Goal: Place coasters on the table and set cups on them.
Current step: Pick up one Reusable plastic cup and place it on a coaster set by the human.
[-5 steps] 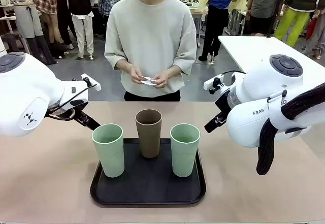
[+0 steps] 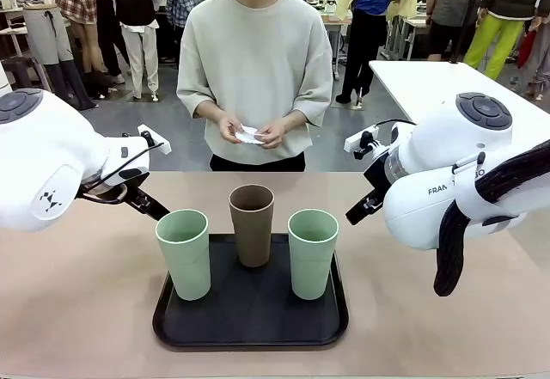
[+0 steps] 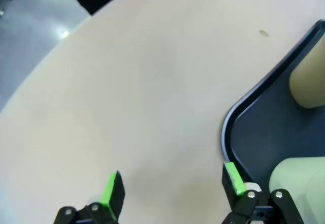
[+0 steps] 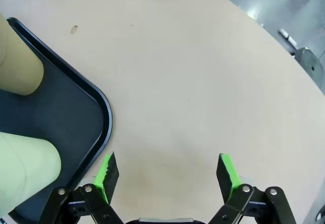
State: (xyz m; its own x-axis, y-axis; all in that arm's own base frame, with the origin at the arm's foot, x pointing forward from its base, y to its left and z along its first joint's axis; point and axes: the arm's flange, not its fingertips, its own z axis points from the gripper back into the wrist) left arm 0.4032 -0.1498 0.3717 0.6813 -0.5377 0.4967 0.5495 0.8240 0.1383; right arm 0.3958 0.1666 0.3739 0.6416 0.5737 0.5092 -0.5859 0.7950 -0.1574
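**Nothing placed yet: coasters in the person's hands, cups all on the tray**

Three tall tapered matte cups stand upright on a black rounded-rectangle tray (image 2: pixel 249 326). A pale green cup (image 2: pixel 183 254) is on the robot's left, a brown cup (image 2: pixel 252 224) in the middle and farther back, and a second pale green cup (image 2: pixel 313 253) on the right. The tray sits on the large beige-pink table (image 2: pixel 77 310).

The small flat white coasters (image 2: pixel 247 135) are held between the person's hands (image 2: pixel 275 131) at the far side, off the tabletop. I can't tell how many there are. None lies on the table.

The left gripper (image 3: pixel 172 183) has its fingers spread with nothing between them. It hovers over bare table just beside a tray corner. The right gripper (image 4: pixel 166 170) is likewise released and empty, over bare table beside the tray's other side.

Progress looks like zero. The coasters have yet to be laid down, then each cup has to come off the tray onto one.
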